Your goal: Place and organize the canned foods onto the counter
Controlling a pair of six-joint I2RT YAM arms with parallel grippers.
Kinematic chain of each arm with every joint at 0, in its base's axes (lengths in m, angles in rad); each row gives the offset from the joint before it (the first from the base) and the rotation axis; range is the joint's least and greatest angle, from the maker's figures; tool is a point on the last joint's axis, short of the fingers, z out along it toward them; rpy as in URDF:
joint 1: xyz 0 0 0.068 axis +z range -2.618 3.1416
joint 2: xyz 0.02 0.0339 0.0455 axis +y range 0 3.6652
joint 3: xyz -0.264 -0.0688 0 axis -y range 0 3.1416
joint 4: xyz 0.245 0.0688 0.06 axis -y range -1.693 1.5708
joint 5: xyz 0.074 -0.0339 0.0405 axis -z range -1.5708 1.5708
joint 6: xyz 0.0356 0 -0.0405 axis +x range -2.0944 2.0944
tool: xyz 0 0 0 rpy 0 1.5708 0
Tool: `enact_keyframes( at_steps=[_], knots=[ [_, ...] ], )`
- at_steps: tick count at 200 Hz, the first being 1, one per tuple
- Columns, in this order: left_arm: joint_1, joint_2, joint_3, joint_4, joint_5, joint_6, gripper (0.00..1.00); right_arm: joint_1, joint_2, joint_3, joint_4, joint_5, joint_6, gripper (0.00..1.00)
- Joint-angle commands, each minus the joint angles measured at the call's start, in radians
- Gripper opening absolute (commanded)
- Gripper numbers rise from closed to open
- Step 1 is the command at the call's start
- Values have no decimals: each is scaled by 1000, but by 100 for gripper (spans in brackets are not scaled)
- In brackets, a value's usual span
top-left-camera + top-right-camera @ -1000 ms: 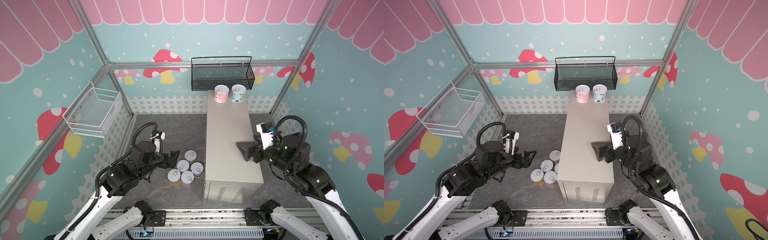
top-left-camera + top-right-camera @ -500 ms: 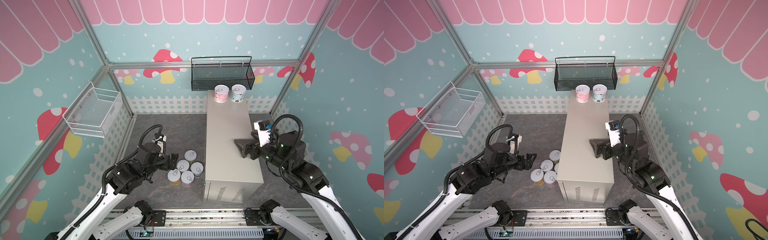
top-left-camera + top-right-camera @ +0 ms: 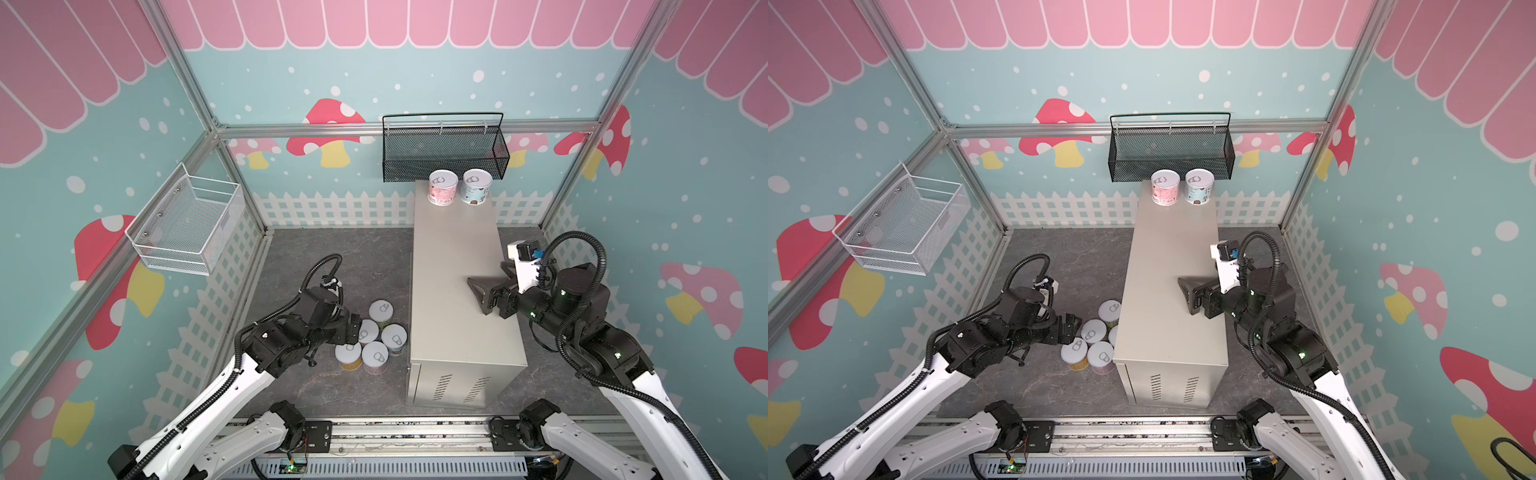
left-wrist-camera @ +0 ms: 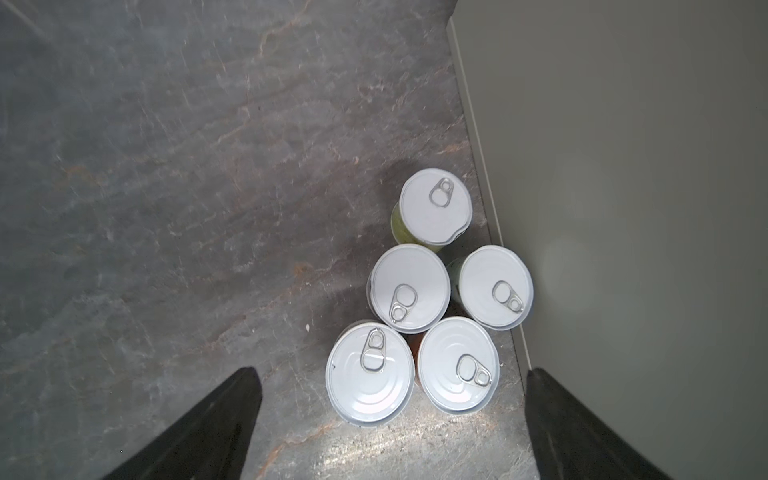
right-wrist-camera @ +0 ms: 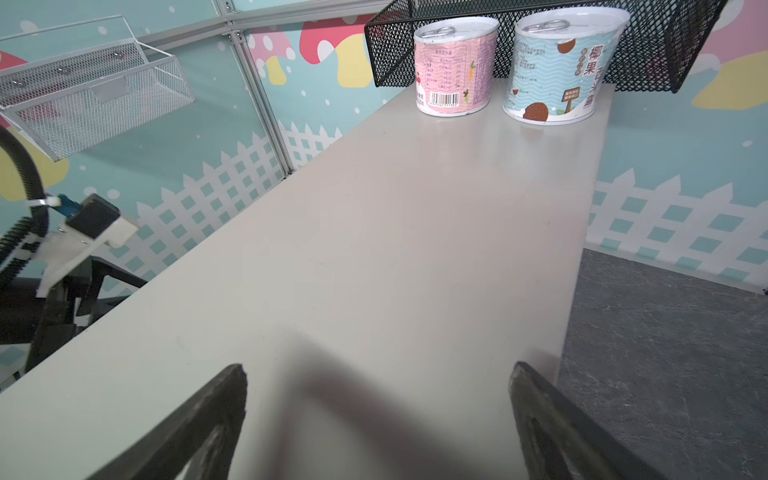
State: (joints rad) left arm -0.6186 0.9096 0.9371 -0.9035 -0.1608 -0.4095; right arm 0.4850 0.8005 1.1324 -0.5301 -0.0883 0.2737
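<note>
Left claw (image 4: 392, 370) is hanging open over five cans (image 4: 409, 286) on the floor (image 4: 166, 208); right claw (image 5: 378, 366) is hovering open above the tabletop (image 5: 415, 208).

The left arm (image 3: 253, 376) stretches forward and low, its left gripper (image 4: 392, 374) apparently tilted downward with jaws spread wide and nothing between them, while the right arm (image 3: 615, 359) bends inward at the elbow, holding the right gripper (image 3: 478, 296) roughly level, jaws likewise wide apart and empty.
</note>
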Motion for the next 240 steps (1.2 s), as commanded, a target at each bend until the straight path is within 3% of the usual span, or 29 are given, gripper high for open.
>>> enact_keyframes(
  at_steps=[1, 16, 60, 95, 117, 141, 166, 188, 210, 240],
  knots=[
    [0, -9, -47, 10, -14, -112, 99, 2, 10, -36, -74, -21, 18, 100],
    [7, -14, -59, -7, -33, -186, 99, 2, 16, -39, -70, -28, 18, 99],
    [23, -2, -201, 34, 49, -347, 96, 2, -1, -31, -77, -16, 15, 100],
    [21, 20, -248, 95, 45, -347, 94, 2, -6, -30, -79, -39, 15, 99],
    [22, 63, -244, 114, 47, -329, 94, 3, 30, 7, -90, -201, -41, 100],
    [21, 102, -232, 120, 37, -306, 94, 33, 106, 144, -162, -229, -98, 100],
    [22, 145, -219, 120, 24, -296, 94, 96, 232, 334, -283, -197, -152, 100],
    [22, 173, -210, 120, 19, -285, 94, 249, 365, 513, -385, -62, -181, 100],
    [22, 190, -207, 122, 11, -279, 95, 340, 483, 667, -460, -16, -197, 100],
    [21, 210, -201, 133, 6, -270, 95, 473, 572, 739, -493, 41, -199, 100]
  ],
)
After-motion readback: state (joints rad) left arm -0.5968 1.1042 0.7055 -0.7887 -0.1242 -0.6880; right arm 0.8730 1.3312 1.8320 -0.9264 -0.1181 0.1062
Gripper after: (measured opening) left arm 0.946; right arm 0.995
